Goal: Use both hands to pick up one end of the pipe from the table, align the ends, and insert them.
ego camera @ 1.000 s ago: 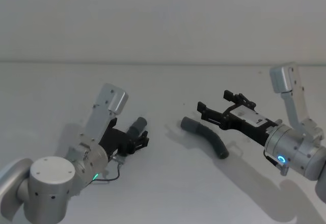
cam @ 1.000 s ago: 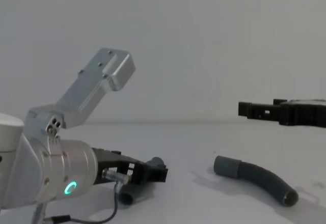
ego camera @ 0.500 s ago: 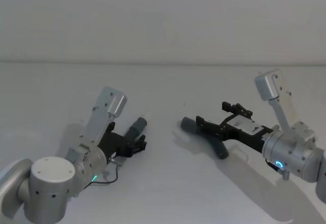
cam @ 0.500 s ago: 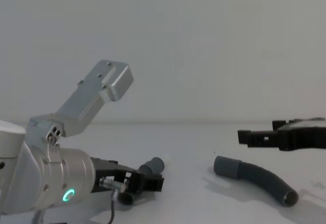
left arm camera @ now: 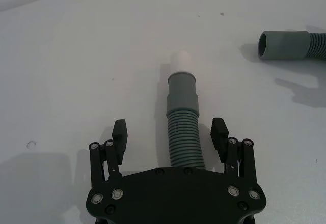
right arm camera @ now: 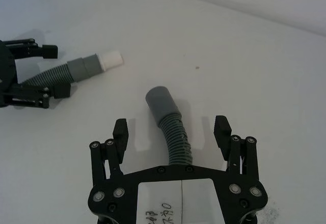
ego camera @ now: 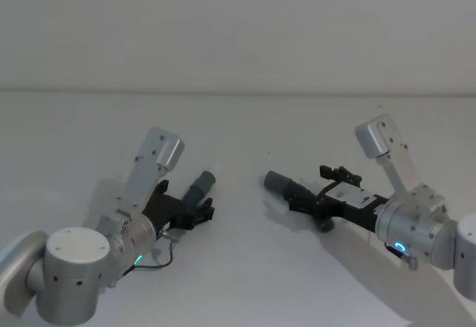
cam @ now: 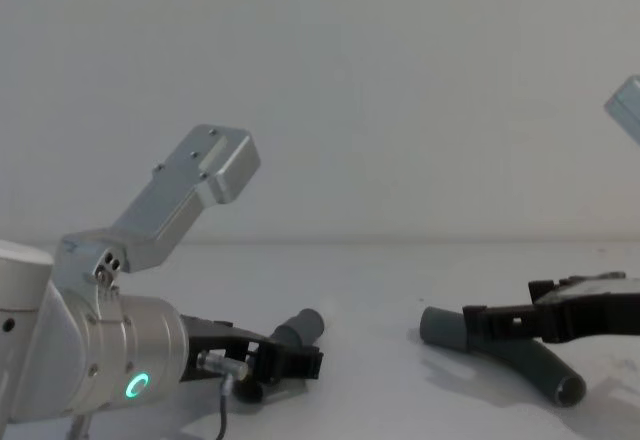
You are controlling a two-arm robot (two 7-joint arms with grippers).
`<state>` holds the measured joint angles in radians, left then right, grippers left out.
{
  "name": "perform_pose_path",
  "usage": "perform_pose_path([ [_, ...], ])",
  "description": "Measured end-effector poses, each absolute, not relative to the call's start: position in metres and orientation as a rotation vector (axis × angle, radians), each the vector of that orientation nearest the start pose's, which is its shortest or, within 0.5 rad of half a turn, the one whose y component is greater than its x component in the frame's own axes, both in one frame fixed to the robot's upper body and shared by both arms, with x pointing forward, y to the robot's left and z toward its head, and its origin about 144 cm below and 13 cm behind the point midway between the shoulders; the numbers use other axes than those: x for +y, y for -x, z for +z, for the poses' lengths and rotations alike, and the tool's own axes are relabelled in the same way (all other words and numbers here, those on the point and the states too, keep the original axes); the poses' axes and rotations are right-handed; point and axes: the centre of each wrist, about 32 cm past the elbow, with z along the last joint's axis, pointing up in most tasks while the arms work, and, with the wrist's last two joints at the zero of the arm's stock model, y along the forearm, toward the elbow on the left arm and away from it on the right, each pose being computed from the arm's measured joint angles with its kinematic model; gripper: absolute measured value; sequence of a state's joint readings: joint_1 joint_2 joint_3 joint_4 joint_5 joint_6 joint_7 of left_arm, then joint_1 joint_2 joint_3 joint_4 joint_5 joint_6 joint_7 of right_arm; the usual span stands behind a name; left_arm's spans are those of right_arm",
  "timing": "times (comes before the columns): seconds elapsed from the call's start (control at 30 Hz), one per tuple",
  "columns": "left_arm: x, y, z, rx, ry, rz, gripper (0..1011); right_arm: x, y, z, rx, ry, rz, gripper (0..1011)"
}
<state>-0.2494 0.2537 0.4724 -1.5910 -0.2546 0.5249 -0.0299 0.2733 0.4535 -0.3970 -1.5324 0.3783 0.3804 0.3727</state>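
White matte table (ego camera: 238, 134) is seen beneath a pale grey wall (ego camera: 238, 22) in the head view. The left gripper (ego camera: 202, 209) is held low at the left, its fingers spread about the shorter hose piece (ego camera: 198, 190), whose cuffed end is pointed away from the robot. At the right, the right gripper (ego camera: 306, 187) is spread astride the longer hose piece (ego camera: 281, 183), which is laid on the table well apart from the shorter one. A green light (ego camera: 137, 258) is lit on the left arm and a blue light (ego camera: 401, 248) on the right arm.

In the left wrist view, the shorter hose piece is seen between the two open fingers and is touched by neither. Its smooth grey cuff (left arm camera: 182, 89) is ended by a whitish tip (left arm camera: 181, 61).

In the right wrist view, the longer hose piece is run between the parted fingers, again untouched. A white label (right arm camera: 163, 203) is fixed to the gripper body. Handwritten marks, possibly digits, are carried on it but cannot be read.

In the chest view, both grippers are held low at table height. The shorter piece's cuff is angled upward, and the longer piece is partly covered by the right gripper's fingers.
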Motion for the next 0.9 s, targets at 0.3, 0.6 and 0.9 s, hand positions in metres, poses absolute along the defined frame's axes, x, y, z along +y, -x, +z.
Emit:
perform_pose_path([
  [0.3,0.156,-0.495,1.197,0.163,-0.393,1.080,1003,-0.250,-0.517,1.190,0.173,0.365,-0.870,1001],
  [0.6,0.156,-0.497,1.199,0.176,-0.397,1.070,1003,-0.250,-0.520,1.187,0.186,0.379,-0.862,1001],
  [0.9,0.156,-0.498,1.201,0.209,-0.410,1.055,1003,-0.250,-0.521,1.185,0.197,0.384,-0.859,1001],
])
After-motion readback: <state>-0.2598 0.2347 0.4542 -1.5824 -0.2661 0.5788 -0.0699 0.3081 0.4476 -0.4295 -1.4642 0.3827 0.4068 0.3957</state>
